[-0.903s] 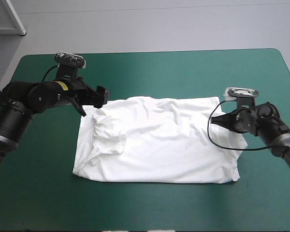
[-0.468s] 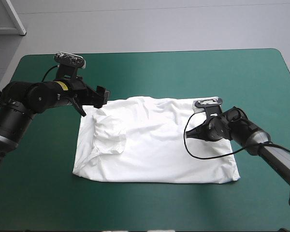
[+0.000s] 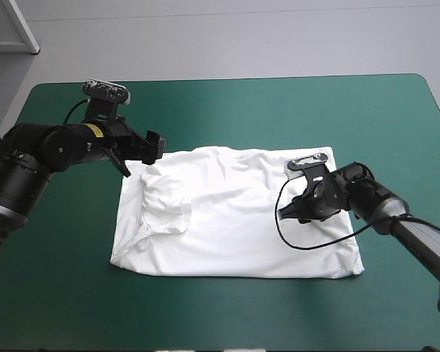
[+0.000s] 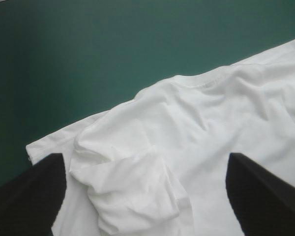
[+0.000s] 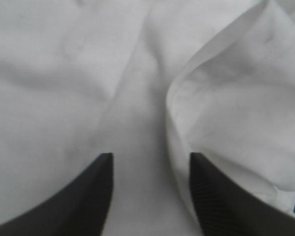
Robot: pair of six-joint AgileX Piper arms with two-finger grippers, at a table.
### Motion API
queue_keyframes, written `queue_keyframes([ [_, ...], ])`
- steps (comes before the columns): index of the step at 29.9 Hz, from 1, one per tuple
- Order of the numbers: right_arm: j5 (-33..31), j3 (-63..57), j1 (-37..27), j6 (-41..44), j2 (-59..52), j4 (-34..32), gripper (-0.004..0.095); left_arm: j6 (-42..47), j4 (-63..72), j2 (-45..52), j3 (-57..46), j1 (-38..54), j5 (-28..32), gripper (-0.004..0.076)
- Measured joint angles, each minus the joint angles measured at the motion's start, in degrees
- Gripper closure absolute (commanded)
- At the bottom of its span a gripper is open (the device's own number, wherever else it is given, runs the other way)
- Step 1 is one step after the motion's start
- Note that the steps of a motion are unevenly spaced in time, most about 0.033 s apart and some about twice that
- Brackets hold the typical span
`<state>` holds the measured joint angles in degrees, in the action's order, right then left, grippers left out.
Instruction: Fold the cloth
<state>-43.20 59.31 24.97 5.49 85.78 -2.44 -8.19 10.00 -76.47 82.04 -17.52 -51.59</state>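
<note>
Bright even light, soft grey shadows in T-shirt [image 3: 235, 213] folds, matte teal-green cover [image 3: 279, 110]

We see the table [image 3: 279, 110] under its teal-green cover [image 3: 59, 293], the two far corners rounded. Directly on it lies the white T-shirt [image 3: 235, 227], spread flat around the middle, with a rumpled sleeve [image 3: 167, 207] folded in over its left part. Bare cover shows on every side.
</note>
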Motion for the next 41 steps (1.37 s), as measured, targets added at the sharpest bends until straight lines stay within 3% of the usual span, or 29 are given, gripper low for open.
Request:
queue_keyframes([
  [2, -2.8, 1.67, -0.01, 0.18, -0.67, 0.0, 0.0035, 0.0, 0.0, 0.0, 0.0, 0.0, -0.18, 0.0087],
  [7, -12.29, 6.51, -0.01, 2.14, -4.77, -2.79, 0.0081, 0.08, -0.25, 0.0, 0.0, 0.0, -3.83, 0.0087],
  [12, -24.57, 8.17, -0.01, 4.55, -9.97, -5.2, 0.0136, 3.75, -5.74, 0.0, 0.0, 0.0, -15.13, 0.0089],
  [17, -26.97, 4.92, -0.01, 5.13, -15.0, -3.31, 0.0145, 6.73, -11.43, 1.03, -4.15, 0.0, -19.12, 0.0092],
  [23, -27.39, -2.83, -0.01, 5.39, -20.72, -0.2, 0.0151, 9.27, -11.8, 2.38, -19.03, 0.0, -19.21, 0.0101],
  [26, -27.49, -6.05, -0.01, 5.44, -22.87, 0.18, 0.0168, 10.55, -11.8, 2.38, -26.64, 0.0, -17.02, 0.0128],
  [34, -27.5, -11.17, -0.01, 5.44, -24.66, 0.23, 0.0167, 13.17, -11.68, 2.38, -39.12, 0.0, -2.58, 0.0218],
  [36, -27.39, -11.96, -0.01, 5.38, -24.66, 0.23, 0.0167, 13.53, -10.97, 2.38, -40.59, 0.0, -0.11, 0.0276],
  [41, -23.88, -13.83, -0.01, 5.38, -24.66, -0.39, 0.0167, 13.53, -6.94, 2.21, -41.65, 0.0, 3.04, 0.0512],
])
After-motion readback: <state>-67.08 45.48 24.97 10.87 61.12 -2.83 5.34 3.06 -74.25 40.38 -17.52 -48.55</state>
